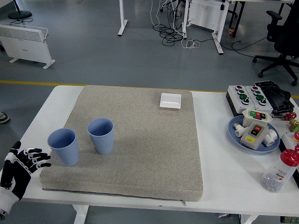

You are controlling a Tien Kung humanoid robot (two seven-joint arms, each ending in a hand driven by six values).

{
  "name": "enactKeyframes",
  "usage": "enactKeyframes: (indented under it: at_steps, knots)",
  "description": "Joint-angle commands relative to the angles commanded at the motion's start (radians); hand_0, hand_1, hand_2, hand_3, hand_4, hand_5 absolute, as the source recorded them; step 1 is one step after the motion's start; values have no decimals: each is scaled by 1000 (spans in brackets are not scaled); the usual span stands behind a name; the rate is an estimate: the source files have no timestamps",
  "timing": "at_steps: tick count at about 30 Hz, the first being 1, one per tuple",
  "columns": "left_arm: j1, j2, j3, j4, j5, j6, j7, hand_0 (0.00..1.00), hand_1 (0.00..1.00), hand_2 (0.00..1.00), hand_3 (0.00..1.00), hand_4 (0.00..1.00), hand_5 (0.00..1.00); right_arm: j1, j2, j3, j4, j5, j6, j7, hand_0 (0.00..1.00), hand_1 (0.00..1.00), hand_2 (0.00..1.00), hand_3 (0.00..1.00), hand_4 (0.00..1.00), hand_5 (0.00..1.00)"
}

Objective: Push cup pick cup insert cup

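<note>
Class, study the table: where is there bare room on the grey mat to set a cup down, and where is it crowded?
Free: the mat's middle and right, between the two blue cups and its right edge, below the white switch plate. Crowded: the near-left corner, where the cups stand beside the left hand, and the table's right end, with button boxes, a blue plate and a bottle.

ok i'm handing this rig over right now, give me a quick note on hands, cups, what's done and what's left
Left hand: at the table's left edge beside the mat, fingers spread, holding nothing. Right hand: not in view.
Left blue cup and right blue cup both stand upright on the grey mat, close together but apart, neither inside the other.
Done: no cup is picked or inserted.
Left: push, pick one cup, insert it into the other.
Off the job: white switch at the mat's far edge, blue plate of button boxes at right.
</note>
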Motion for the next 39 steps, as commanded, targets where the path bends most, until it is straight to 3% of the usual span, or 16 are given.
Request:
enactKeyframes:
  at_steps: [6, 10, 11, 14, 16, 17, 28, 29, 39]
  knots:
    - [-3, 4, 39, -3, 5, -1, -5, 519, 547, 494, 449, 634, 998, 0, -1, -1, 0, 1, 1, 0, 724, 648, 645, 575, 119, 462]
    - [-41, -17, 59, 19, 48, 4, -14, 519, 547, 494, 449, 634, 998, 0, 0, -1, 0, -2, 0, -1, 724, 648, 645, 575, 119, 462]
    - [-46, -19, 62, 22, 53, 5, -14, 580, 550, 497, 450, 632, 998, 0, 0, -1, 0, -2, 0, -1, 724, 648, 644, 575, 119, 462]
    - [-63, -21, 81, 36, 85, 7, -7, 580, 550, 497, 450, 632, 998, -1, 1, -2, 0, -1, 0, -2, 724, 648, 644, 575, 119, 462]
    - [-70, -18, 87, 43, 108, 8, -3, 580, 550, 497, 450, 632, 998, -1, 1, -3, 0, 0, 0, -2, 724, 648, 644, 575, 119, 462]
    - [-72, -17, 88, 45, 111, 8, -2, 642, 558, 502, 453, 632, 998, -2, 1, -4, 0, 1, 0, -2, 724, 648, 645, 575, 119, 461]
    - [-123, -1, 116, 100, 117, 4, 13, 677, 558, 503, 456, 636, 998, -4, 2, -2, 0, -1, -1, -3, 724, 647, 645, 575, 120, 462]
    - [-136, 4, 121, 113, 121, 4, 18, 726, 561, 507, 457, 642, 998, -4, 2, -2, 0, -4, -1, -3, 724, 647, 645, 575, 120, 462]
    - [-187, 28, 136, 174, 137, 3, 26, 740, 568, 511, 462, 644, 998, -5, 4, -2, 0, 1, -1, -2, 724, 647, 647, 575, 120, 463]
